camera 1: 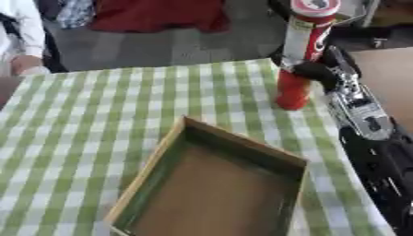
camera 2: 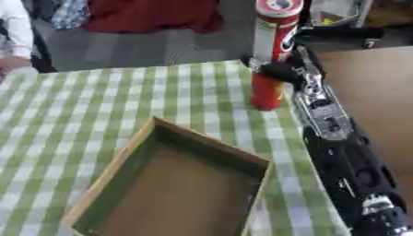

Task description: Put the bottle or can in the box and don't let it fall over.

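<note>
Right hand point(camera 1: 316, 70) curled round tall red can point(camera 1: 302, 55) at mid-height; rigid, smooth, probably top-heavy; box point(camera 1: 242, 152) near.

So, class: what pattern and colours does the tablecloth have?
The tablecloth is a green and white check, clearest in the left eye view.

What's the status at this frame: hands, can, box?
Right hand curled round the tall red can, upright at the table's far right edge. Left hand not in view. Cardboard box open, empty, nearer the camera. Nothing between them.
</note>
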Robot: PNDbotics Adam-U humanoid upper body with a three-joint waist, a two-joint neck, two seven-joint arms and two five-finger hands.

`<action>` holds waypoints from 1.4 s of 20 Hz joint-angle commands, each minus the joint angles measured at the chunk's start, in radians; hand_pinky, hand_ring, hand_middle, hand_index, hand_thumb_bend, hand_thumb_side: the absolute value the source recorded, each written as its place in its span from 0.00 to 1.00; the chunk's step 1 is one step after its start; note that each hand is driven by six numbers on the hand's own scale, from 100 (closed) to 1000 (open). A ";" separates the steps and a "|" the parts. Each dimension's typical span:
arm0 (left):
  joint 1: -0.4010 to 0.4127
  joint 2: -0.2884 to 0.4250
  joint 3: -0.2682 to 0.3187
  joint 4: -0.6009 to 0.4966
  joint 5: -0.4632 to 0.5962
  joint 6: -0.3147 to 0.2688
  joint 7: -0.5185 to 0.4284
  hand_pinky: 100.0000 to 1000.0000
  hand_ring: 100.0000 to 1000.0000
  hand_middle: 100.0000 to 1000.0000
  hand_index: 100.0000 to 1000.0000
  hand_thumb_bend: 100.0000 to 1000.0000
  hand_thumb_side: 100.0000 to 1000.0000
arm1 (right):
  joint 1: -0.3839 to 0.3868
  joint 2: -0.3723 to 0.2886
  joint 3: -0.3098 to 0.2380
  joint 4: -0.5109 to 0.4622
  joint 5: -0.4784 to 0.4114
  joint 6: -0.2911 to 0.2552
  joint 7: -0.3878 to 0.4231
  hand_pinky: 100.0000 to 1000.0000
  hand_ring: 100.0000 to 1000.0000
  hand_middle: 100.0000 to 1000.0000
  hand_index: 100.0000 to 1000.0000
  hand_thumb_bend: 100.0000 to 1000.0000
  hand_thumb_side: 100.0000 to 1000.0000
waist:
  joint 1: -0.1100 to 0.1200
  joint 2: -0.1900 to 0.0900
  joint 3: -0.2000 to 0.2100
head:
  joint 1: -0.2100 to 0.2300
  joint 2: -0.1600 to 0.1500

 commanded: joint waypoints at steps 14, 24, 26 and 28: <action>-0.004 0.022 0.009 -0.019 0.004 0.000 0.001 0.82 0.81 0.73 0.74 0.56 0.65 | -0.027 -0.017 0.001 -0.008 -0.082 0.016 -0.068 0.96 0.59 0.67 0.59 0.00 0.00 | -0.003 -0.028 -0.001 | -0.003 -0.004; 0.008 0.031 0.011 -0.018 0.000 0.001 -0.001 0.82 0.81 0.73 0.74 0.56 0.65 | -0.010 -0.053 0.054 -0.146 -0.119 0.080 -0.034 0.95 0.59 0.68 0.59 0.00 0.00 | -0.007 -0.067 -0.020 | 0.005 0.029; 0.012 0.036 0.011 -0.017 -0.001 0.000 -0.001 0.82 0.81 0.73 0.74 0.56 0.65 | -0.005 -0.065 0.074 -0.194 -0.141 0.089 -0.022 0.94 0.59 0.70 0.59 0.00 0.00 | -0.011 -0.081 -0.028 | 0.008 0.040; 0.016 0.039 0.010 -0.016 -0.003 0.000 -0.001 0.82 0.81 0.73 0.74 0.56 0.65 | 0.002 -0.075 0.095 -0.244 -0.165 0.097 -0.012 0.94 0.59 0.70 0.59 0.00 0.00 | -0.014 -0.097 -0.037 | 0.010 0.054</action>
